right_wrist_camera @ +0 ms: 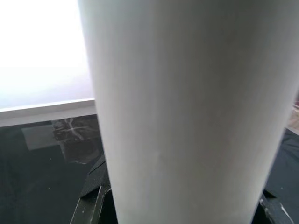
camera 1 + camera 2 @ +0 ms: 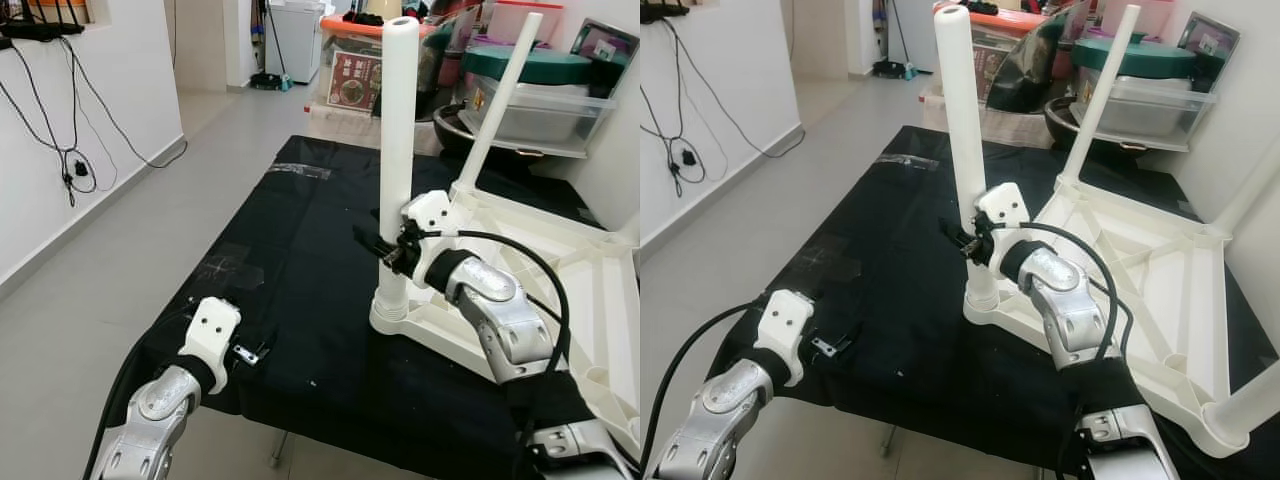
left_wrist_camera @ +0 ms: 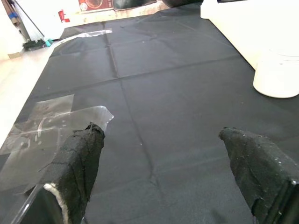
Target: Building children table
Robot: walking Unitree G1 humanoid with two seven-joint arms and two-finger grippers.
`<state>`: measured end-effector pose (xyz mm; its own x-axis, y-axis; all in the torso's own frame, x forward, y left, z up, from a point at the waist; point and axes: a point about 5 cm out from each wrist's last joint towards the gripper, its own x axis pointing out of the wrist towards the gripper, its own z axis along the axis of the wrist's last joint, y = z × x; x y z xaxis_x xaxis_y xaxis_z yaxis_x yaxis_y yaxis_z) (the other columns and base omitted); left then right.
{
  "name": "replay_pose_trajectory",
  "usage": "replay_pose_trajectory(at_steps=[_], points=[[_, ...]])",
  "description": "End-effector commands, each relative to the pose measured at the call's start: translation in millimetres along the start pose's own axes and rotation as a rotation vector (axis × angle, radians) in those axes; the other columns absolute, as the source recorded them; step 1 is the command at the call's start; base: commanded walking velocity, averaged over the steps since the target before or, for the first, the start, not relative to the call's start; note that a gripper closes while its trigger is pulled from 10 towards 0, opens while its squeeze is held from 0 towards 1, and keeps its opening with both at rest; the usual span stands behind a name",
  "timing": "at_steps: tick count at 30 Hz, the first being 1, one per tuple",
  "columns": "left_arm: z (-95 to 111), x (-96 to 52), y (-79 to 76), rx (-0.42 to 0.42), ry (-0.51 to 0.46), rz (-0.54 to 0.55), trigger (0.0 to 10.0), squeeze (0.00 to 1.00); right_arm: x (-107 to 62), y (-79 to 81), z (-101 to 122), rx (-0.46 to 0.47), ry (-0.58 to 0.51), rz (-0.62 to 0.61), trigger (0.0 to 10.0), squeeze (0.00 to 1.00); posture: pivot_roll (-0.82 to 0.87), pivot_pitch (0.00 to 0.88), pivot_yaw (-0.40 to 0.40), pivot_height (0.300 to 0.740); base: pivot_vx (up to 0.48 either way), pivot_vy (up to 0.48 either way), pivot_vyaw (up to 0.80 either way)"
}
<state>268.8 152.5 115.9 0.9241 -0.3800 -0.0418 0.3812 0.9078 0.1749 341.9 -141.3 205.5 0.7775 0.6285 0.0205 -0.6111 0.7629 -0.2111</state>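
A white children's table [image 2: 575, 262] lies upside down on a work table draped in black cloth [image 2: 300, 220]. From its near left corner socket [image 2: 390, 312] a white round leg [image 2: 398, 150] stands upright. My right gripper [image 2: 387, 250] is shut on this leg low down, just above the socket; in the right wrist view the leg [image 1: 187, 112] sits between the black fingers [image 1: 93, 196]. Another leg [image 2: 500, 100] rises at the far corner. My left gripper [image 3: 162, 131] rests open on the cloth near the front left edge, holding nothing.
Patches of clear tape [image 2: 230, 268] stick to the cloth. Plastic storage boxes and a lidded tub [image 2: 530, 95] crowd the floor behind the work table. A white wall with hanging cables [image 2: 70, 160] runs along the left, with grey floor [image 2: 130, 250] between.
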Motion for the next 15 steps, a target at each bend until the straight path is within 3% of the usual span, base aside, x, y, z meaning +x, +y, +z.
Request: replay_pose_trajectory(at_steps=[1, 10, 13, 15], points=[[-3, 1.4, -1.8, -0.02, 0.01, 0.002, 10.0, 0.0, 4.1, 22.2, -24, 0.111, 0.07, 0.099, 0.0, 0.0, 0.06, 0.0, -0.114, 0.74, 0.0, 0.0, 0.0], [-3, 1.1, 0.3, -0.027, 0.015, 0.012, 10.0, 0.0, 5.8, 27.9, -32, 0.214, 0.079, 0.079, 0.0, 0.0, 0.07, 0.0, -0.114, 0.74, 0.0, 0.0, 0.0], [-4, 0.4, 1.4, -0.027, 0.019, 0.018, 10.0, 0.0, 6.1, 31.3, -41, 0.248, 0.11, 0.039, 0.0, 0.0, 0.07, 0.0, -0.116, 0.74, 0.0, 0.0, 0.0], [-4, 0.1, 2.2, -0.03, 0.021, 0.022, 10.0, 0.0, 5.7, 31.0, -54, 0.281, 0.175, -0.069, 0.0, 0.0, 0.07, 0.0, -0.114, 0.74, 0.0, 0.0, 0.0]])
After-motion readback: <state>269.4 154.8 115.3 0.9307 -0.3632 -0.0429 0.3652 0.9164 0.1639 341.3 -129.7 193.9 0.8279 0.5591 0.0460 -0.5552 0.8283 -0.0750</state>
